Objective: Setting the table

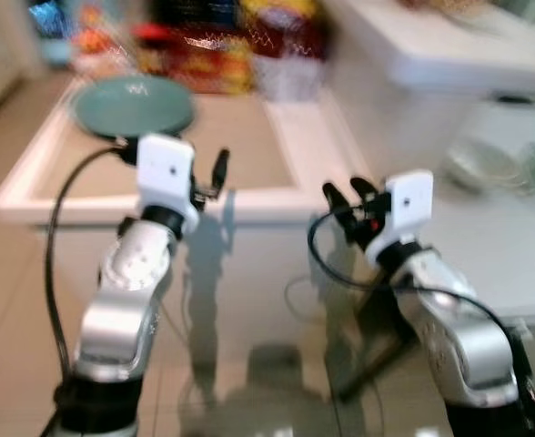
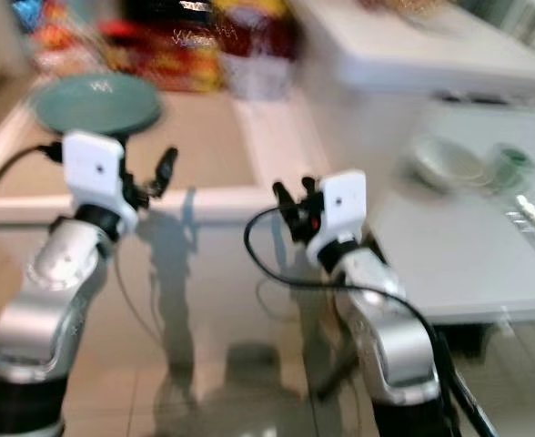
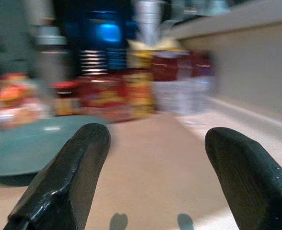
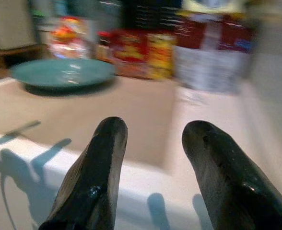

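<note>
Teal plate (image 1: 133,105) on low table (image 1: 277,196), packaging print blurred unreadable, left tool (image 3: 155,177) and right tool (image 4: 153,163) both released, empty

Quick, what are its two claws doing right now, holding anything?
Left gripper: open, holding nothing, raised at the near edge of the table, close to the green plate.
Right gripper: open, holding nothing, raised before the table's edge.

Bare tan surface (image 1: 240,146) is lying open ahead of both pincers. A teal plate (image 1: 133,102) is occupying its far left corner, blurred packages (image 1: 204,50) are lining the back edge, and a white wall (image 3: 256,62) is closing off the right side.
</note>
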You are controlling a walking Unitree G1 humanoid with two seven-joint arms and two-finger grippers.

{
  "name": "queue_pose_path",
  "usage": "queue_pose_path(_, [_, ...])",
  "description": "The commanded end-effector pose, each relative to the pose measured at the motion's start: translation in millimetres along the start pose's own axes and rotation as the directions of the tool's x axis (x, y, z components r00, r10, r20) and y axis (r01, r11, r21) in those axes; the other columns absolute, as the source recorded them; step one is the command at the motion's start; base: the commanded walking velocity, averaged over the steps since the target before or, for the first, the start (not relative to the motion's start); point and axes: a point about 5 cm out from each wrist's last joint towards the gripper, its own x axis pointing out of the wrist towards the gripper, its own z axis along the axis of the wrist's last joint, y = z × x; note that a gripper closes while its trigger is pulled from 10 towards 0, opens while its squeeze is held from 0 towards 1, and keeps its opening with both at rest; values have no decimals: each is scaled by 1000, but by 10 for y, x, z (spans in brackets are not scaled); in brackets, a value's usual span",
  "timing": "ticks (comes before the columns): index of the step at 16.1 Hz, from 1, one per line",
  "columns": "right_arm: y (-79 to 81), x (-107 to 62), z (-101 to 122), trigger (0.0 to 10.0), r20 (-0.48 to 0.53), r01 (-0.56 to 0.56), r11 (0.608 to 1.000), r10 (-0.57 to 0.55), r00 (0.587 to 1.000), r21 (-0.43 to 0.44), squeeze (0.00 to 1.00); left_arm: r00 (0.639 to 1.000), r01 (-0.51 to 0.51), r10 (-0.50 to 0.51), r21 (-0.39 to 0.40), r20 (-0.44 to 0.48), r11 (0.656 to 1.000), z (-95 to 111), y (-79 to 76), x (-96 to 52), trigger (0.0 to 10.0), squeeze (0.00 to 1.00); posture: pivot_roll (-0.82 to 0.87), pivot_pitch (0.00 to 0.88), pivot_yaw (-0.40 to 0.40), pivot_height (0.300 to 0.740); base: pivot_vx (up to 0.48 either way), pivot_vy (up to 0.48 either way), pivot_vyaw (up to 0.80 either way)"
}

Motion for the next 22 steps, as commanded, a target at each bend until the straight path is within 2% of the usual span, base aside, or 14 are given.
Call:
queue_pose_path(1, [63,24,40,10000,10,-41,999,41,999,11,0,1000,-24,24,15,-9,1000,5,71,-10,10000,0,104,1,-91,740,461,0,800])
queue_pose_path(4, [84,12,39,10000,8,-54,998,54,998,9,0,1000,-26,26,20,-12,999,11,84,-16,10000,0,103,2,-90,740,460,0,800])
queue_pose_path(6, [84,11,76,10000,41,-39,996,36,999,77,0,1000,-25,26,26,-11,999,23,92,-18,10000,0,105,3,-89,740,454,0,0])
queue_pose_path(8, [76,25,131,10000,61,-42,996,38,997,73,0,1000,-1,0,30,7,1000,47,80,-32,10000,0,104,2,-89,740,174,0,0])
queue_pose_path(9, [45,38,203,10000,106,-26,993,14,994,116,1000,999,42,-42,53,6,998,46,49,-66,10000,0,105,2,-90,740,0,0,0])
queue_pose_path(11, [-50,88,297,10000,143,35,982,-62,988,185,1000,993,120,-121,48,16,992,65,4,-133,10000,0,109,3,-95,740,0,0,0])
queue_pose_path(14, [-184,272,253,10000,47,139,959,-155,987,246,1000,970,242,-242,55,8,969,69,-92,-196,10000,0,113,7,-99,740,0,0,0])
queue_pose_path(15, [-319,466,219,10000,-33,214,936,-213,977,280,1000,959,281,-282,55,9,958,74,-147,-203,10000,0,118,9,-103,740,0,0,0])
queue_pose_path(16, [-420,623,278,10000,-35,238,924,-239,970,298,1000,950,310,-311,56,5,949,76,-183,-218,10000,0,121,9,-108,740,0,0,0])
queue_pose_path(19, [-614,843,303,10000,-87,300,916,-287,954,266,1000,934,356,-356,60,-8,933,69,-218,-258,10000,0,129,12,-122,740,0,0,0])
queue_pose_path(20, [-712,960,281,10000,-158,333,908,-301,941,254,1000,919,395,-395,64,-20,916,70,-247,-298,10000,0,137,15,-130,740,0,0,0])
queue_pose_path(21, [-726,983,276,10000,-175,339,904,-302,937,259,1000,915,404,-403,65,-22,913,70,-255,-307,10000,0,138,16,-132,740,0,0,0])
queue_pose_path(22, [-858,1020,253,10000,-214,423,881,-380,900,214,859,902,431,-431,38,-9,901,104,-291,-347,10000,0,154,21,-149,740,0,0,0])
